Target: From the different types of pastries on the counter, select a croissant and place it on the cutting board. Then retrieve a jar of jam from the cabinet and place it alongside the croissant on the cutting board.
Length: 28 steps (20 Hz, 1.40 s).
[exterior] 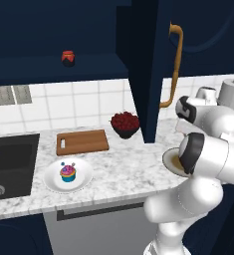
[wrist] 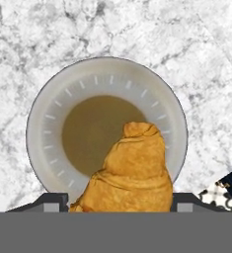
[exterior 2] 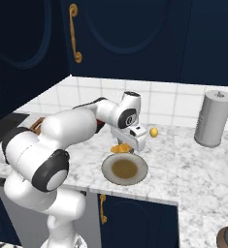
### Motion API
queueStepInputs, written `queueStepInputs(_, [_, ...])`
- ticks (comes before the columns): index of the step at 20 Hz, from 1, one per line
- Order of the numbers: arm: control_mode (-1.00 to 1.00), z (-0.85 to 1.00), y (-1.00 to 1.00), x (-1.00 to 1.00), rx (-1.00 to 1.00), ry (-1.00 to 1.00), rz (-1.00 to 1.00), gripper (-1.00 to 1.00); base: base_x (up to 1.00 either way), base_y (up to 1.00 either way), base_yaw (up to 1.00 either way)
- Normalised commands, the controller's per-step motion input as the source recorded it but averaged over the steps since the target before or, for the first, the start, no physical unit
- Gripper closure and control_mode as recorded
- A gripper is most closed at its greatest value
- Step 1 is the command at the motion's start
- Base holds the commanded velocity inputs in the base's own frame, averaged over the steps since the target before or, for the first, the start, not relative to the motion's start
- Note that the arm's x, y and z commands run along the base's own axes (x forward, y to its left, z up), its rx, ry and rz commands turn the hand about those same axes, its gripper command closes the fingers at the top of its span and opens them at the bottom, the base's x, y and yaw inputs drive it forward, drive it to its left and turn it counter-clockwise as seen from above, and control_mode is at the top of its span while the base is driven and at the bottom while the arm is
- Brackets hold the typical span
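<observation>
Both jaws pinch the croissant (wrist: 129, 173) above its plate (wrist: 48, 104); I judge a shallow hold could drop it.

The white arm rises from its base, folds at a dark-jointed elbow and reaches forward over the counter, its wrist turned so the tool (exterior 2: 121, 148) points downward above the counter's front edge. The two dark fingertips (wrist: 52, 201) stand apart on either side of the croissant (wrist: 130, 175), which sits clamped between them and lifted above the counter.
</observation>
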Motion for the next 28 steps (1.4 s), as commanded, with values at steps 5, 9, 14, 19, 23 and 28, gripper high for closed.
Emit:
queueStepInputs(5, [1.0,0.0,0.0,0.0,0.0,0.0,0.0,1.0,-0.42,0.0,0.0])
queueStepInputs(9, [1.0,0.0,0.0,0.0,0.0,0.0,0.0,1.0,-0.89,0.0,0.0])
queueStepInputs(14, [1.0,0.0,0.0,0.0,0.0,0.0,0.0,1.0,-0.92,0.01,0.0])
queueStepInputs(19, [1.0,0.0,0.0,0.0,0.0,0.0,0.0,1.0,-0.71,0.52,0.0])
queueStepInputs(23, [1.0,0.0,0.0,0.0,0.0,0.0,0.0,1.0,-0.41,1.0,0.01])
queueStepInputs(28, [1.0,0.0,0.0,0.0,0.0,0.0,0.0,1.0,-0.28,1.0,0.0])
